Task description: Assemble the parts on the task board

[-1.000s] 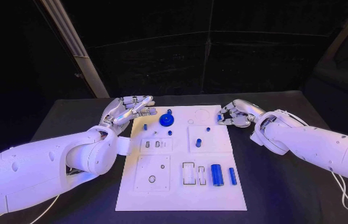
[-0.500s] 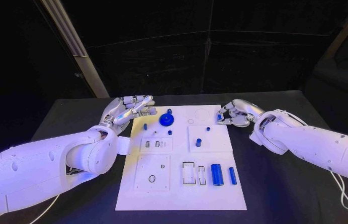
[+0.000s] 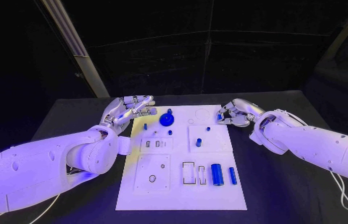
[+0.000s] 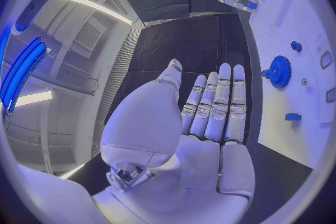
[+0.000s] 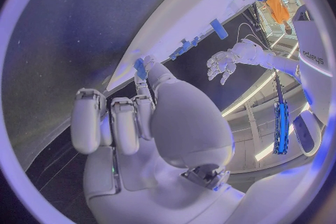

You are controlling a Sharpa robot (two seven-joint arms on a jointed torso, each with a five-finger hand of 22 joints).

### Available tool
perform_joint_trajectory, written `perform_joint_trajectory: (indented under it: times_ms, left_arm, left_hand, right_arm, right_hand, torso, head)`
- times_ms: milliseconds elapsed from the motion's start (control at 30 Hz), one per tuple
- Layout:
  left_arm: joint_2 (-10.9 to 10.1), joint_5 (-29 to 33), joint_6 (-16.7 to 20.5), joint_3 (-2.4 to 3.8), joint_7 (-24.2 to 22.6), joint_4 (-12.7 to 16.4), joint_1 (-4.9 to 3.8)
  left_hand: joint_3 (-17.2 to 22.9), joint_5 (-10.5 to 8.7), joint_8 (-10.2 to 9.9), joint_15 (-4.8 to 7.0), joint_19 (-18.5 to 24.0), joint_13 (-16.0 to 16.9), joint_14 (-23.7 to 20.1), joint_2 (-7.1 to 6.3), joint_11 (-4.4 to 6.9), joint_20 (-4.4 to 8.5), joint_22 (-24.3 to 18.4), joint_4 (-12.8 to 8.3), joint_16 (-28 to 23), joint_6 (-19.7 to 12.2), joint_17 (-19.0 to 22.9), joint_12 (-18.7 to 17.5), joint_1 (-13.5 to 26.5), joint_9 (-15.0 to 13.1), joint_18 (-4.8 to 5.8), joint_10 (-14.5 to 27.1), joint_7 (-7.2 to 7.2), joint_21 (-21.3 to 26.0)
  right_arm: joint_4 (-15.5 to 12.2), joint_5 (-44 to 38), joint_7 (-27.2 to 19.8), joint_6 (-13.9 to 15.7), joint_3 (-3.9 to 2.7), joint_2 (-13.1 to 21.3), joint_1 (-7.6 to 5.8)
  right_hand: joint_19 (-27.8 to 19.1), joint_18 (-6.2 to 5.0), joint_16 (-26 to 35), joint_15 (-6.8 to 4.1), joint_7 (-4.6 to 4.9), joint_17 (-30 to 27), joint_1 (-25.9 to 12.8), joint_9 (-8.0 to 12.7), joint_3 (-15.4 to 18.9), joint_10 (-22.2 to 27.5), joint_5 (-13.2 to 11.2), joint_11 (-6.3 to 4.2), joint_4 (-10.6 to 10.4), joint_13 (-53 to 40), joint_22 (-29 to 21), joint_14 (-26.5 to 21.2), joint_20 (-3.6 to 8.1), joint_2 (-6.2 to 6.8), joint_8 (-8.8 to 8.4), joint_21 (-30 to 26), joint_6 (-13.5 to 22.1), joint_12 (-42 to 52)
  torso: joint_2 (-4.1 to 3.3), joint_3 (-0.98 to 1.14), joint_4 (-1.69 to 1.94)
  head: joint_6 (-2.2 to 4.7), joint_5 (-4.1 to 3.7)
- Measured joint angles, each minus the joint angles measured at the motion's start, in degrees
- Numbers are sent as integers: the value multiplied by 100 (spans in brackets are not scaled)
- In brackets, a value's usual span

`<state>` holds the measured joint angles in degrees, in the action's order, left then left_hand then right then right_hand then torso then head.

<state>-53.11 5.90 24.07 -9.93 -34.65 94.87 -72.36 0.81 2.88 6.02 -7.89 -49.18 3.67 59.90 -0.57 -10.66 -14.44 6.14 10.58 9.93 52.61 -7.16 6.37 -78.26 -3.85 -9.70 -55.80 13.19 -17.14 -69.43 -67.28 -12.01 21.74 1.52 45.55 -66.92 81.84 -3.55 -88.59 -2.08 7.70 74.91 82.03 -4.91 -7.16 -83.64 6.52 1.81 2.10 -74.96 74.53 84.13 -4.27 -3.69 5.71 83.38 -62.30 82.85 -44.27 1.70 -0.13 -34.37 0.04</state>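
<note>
The white task board [image 3: 181, 196] lies mid-table. A blue gear [image 3: 167, 119] stands near its far edge, with small blue pegs [image 3: 198, 142] around it. Two blue cylinders [image 3: 216, 174] lie at its near right. My left hand [image 3: 131, 108] hovers at the board's far left corner, holding nothing; its fingers [image 4: 220, 103] are straight and the gear [image 4: 280, 71] lies to the right of them. My right hand [image 3: 233, 113] is at the far right edge, pinching a small blue part [image 3: 220, 117] over the board. In the right wrist view the small blue part [image 5: 140, 67] sits at the fingertips, the other fingers curled.
The board has raised white blocks with slots and holes [image 3: 153, 173] on its left half and two rectangular recesses [image 3: 188, 174] beside the cylinders. Black table [image 3: 282, 184] surrounds the board. A pale slanted post [image 3: 80, 58] stands behind the table's left.
</note>
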Motion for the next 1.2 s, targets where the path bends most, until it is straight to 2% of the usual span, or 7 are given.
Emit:
perform_joint_trajectory:
  times_ms: [200,400,600,767,967,1200]
  left_arm:
    - [-16,0,-2,-1,4,5,0]
    - [-43,-1,-14,-1,24,7,0]
    - [-67,-1,-29,-1,45,6,-10]
    - [-64,0,-43,0,53,-32,-60]
    - [-43,16,-57,1,57,-94,-122]
    - [-44,26,-64,1,56,-102,-177]
  left_hand:
    - [0,0,0,0,0,0,0,0,0,0,0,0,0,0,0,0,0,0,0,0,0,0]
    - [-16,0,-23,0,0,0,0,0,0,0,-9,-16,0,0,0,-23,0,0,0,0,0,24]
    - [-16,0,-23,0,0,1,0,0,0,0,-8,-16,-22,0,0,-23,0,0,-1,0,0,24]
    - [-16,0,-23,0,0,1,0,0,0,0,-8,-16,-22,0,0,-23,0,0,0,0,0,24]
    - [-16,0,-23,-21,0,1,21,0,0,0,-14,-16,-22,0,0,-23,0,0,0,0,0,24]
    - [-16,0,-22,-21,0,1,21,0,0,0,-14,-16,-22,0,0,-23,0,0,0,0,0,24]
  right_arm:
    - [-222,36,7,169,-2,94,-1]
    - [-732,159,316,239,-17,166,-58]
    - [-1324,127,893,275,-35,84,-198]
    - [-1646,-83,1344,297,-35,-257,-233]
    - [-1649,-474,1704,292,-30,-841,-244]
    - [-1463,-820,1894,240,-15,-1303,-218]
  right_hand:
    - [8,1,-6,-20,1,0,-45,0,-66,-18,-21,-19,65,3,27,-18,8,-45,0,0,-1,19]
    - [8,1,-6,-20,2,0,-99,1,-87,-18,-34,-19,87,-3,3,-18,8,-98,-1,0,-1,13]
    - [8,1,-6,-20,2,0,-129,2,-87,-19,-51,-19,87,-19,-25,-18,8,-126,-1,0,-1,-15]
    - [8,0,-6,-19,0,0,-237,2,-87,-20,-50,-20,87,-18,-34,-18,8,-123,-1,0,0,-63]
    - [5,0,-5,-19,-2,0,-275,1,-87,-20,-50,-20,87,-9,-41,-18,11,-100,-1,0,2,-76]
    - [-14,1,-5,-19,-7,0,-304,0,-114,-20,-5,-19,114,4,-47,-19,29,-71,-8,0,7,-85]
  torso:
    - [7,-3,-1]
    - [17,-13,-9]
    - [30,-34,-1]
    - [43,-68,43]
    - [52,-103,82]
    - [57,-126,107]
  head:
    - [-8,-1]
    - [-10,-14]
    - [-40,-6]
    - [-96,51]
    - [-162,132]
    - [-215,226]
